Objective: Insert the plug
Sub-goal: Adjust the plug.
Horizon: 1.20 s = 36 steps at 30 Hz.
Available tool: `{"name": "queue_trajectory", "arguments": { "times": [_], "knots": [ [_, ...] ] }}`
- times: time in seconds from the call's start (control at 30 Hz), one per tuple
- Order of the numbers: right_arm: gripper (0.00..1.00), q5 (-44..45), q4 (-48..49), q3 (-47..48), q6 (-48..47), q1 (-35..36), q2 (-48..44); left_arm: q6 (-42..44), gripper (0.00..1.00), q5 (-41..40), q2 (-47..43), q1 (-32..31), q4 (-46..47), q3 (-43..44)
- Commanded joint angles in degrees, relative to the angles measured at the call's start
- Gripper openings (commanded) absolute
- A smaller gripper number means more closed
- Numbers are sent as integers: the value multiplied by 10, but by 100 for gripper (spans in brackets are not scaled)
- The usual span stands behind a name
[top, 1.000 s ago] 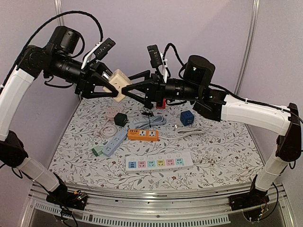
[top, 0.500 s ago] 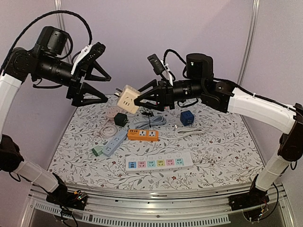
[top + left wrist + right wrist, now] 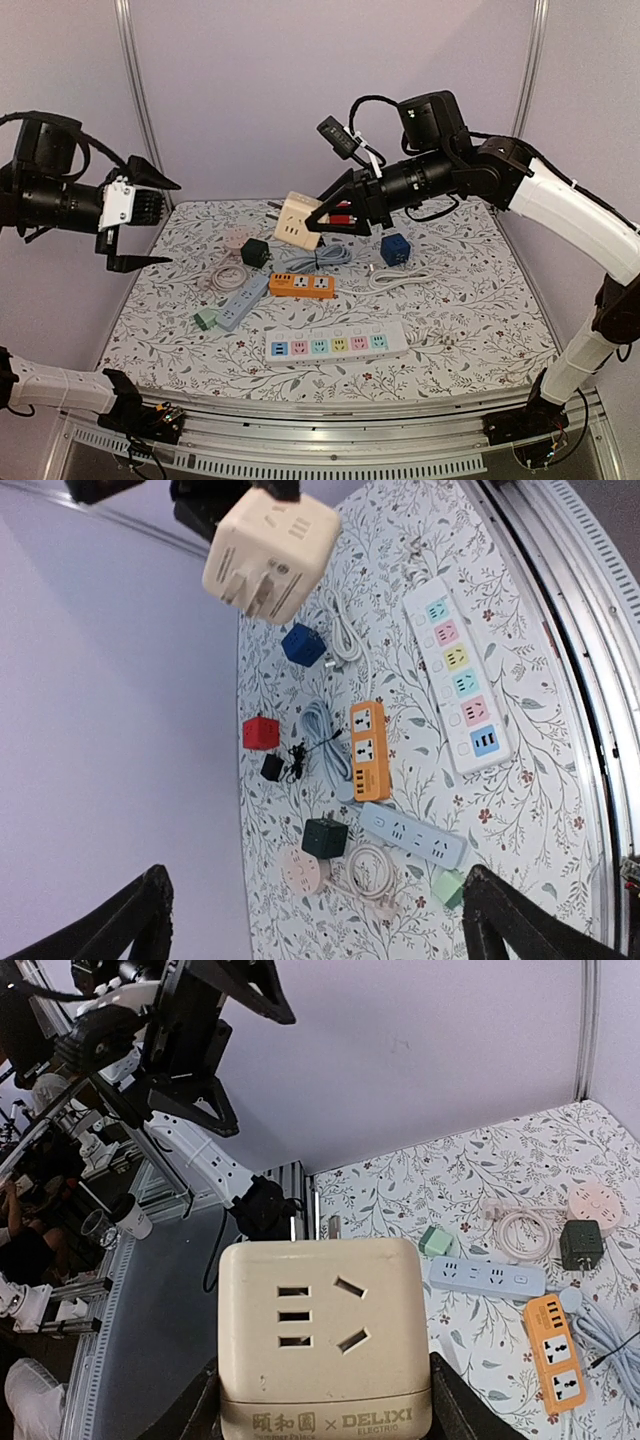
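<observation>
Change: left fingers [image 3: 150, 175] spread wide and pulled away, off the cream plug cube [image 3: 297, 218]
Plug cube: pinched in right fingers [image 3: 335, 195], high above tabletop [image 3: 470, 300]
Meaning: handover looks done; right fingers alone now hold it

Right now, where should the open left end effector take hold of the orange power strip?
Mid-length, across its short width, coming straight down from above. The orange power strip lies flat, sockets up, long and narrow, so its two long sides likely pinch best.
</observation>
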Motion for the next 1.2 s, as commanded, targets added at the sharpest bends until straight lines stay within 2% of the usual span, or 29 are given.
{"name": "queue_trajectory", "arguments": {
  "times": [0.0,0.03,0.1,0.17,0.33,0.47,0.57,0.67,0.87,0.97,1.1,1.13,1.17],
  "knots": [
    [0,67,-36,40,8,41,23,208,99,107,-111,-33,170,-154],
    [0,71,-36,45,6,46,27,240,99,120,-115,-48,202,-184],
    [0,76,-36,52,6,55,34,260,99,89,-97,-95,232,-206],
    [0,80,-37,53,6,62,35,221,100,47,-61,-140,240,-195],
    [0,91,-56,55,0,68,36,159,99,26,3,-210,266,-171],
    [0,84,-62,56,-10,70,37,152,100,13,24,-221,265,-180],
    [0,75,-64,59,-15,72,39,113,98,0,38,-226,286,-181],
    [0,60,-76,64,-28,73,44,79,87,-23,56,-227,305,-171],
    [0,48,-81,68,-29,73,45,74,76,-37,59,-228,309,-183],
    [0,34,-78,72,-29,73,47,76,59,-41,60,-230,309,-187],
    [0,35,-77,71,-29,73,49,80,8,-42,57,-238,312,-186],
    [3,40,-74,71,-29,73,49,80,0,-42,55,-241,316,-187],
    [18,50,-66,69,-23,73,49,76,0,-44,53,-244,323,-191]
  ]
}}
